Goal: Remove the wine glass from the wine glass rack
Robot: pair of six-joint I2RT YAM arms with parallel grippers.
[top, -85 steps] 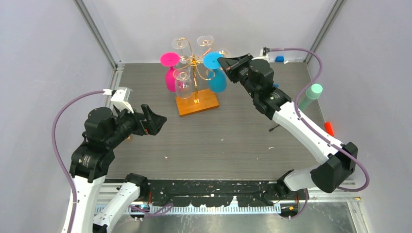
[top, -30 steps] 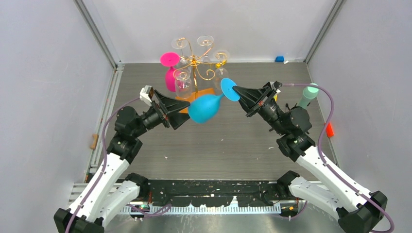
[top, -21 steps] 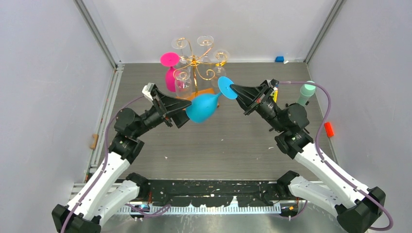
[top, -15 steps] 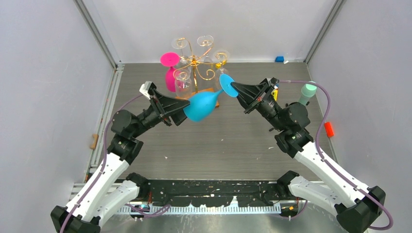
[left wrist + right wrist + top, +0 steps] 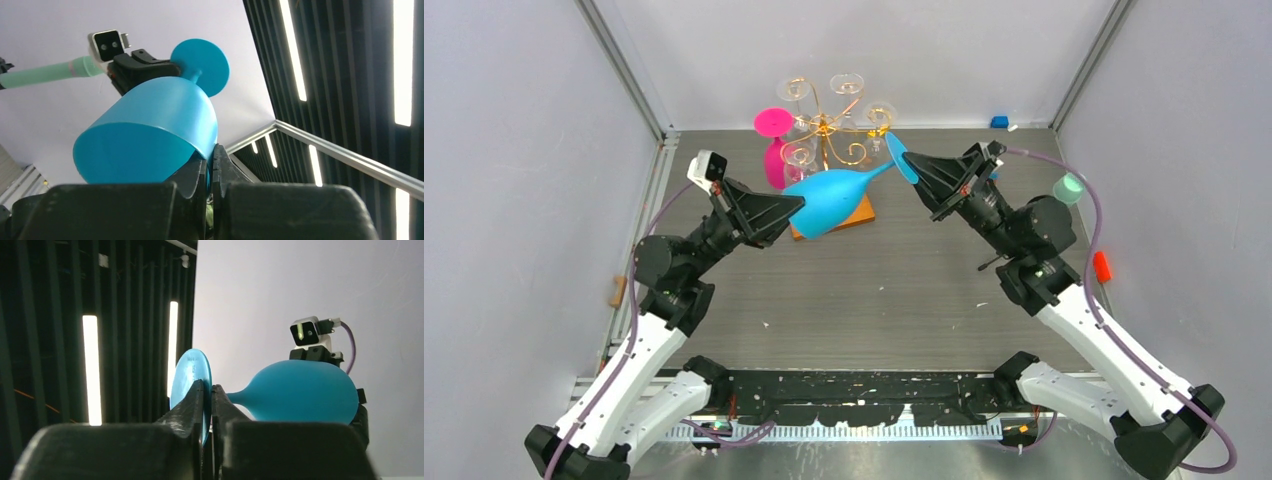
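Note:
The blue wine glass point(image 5: 824, 200) hangs on its side in the air, in front of the gold wire wine glass rack point(image 5: 827, 125), free of its arms. My left gripper point(image 5: 796, 205) is shut on the rim of the bowl point(image 5: 150, 130), one finger inside and one outside. My right gripper point(image 5: 907, 160) has its fingers close on either side of the round foot point(image 5: 190, 377), with the stem and bowl point(image 5: 305, 390) stretching away to the left. The left wrist view shows the foot point(image 5: 200, 65) at the far end, next to the right gripper's fingers point(image 5: 142, 67).
A pink glass point(image 5: 774, 150) and clear glasses point(image 5: 799, 157) hang on the rack, which stands on an orange-brown wooden base point(image 5: 859, 213). At the right are a pale green cylinder point(image 5: 1067, 190) and a small red object point(image 5: 1103, 265). A small blue item point(image 5: 999, 122) lies by the back wall.
My left gripper closed on the bowl's rim. The glass moved up and tilted nearer level. The right arm followed with the foot between its fingers.

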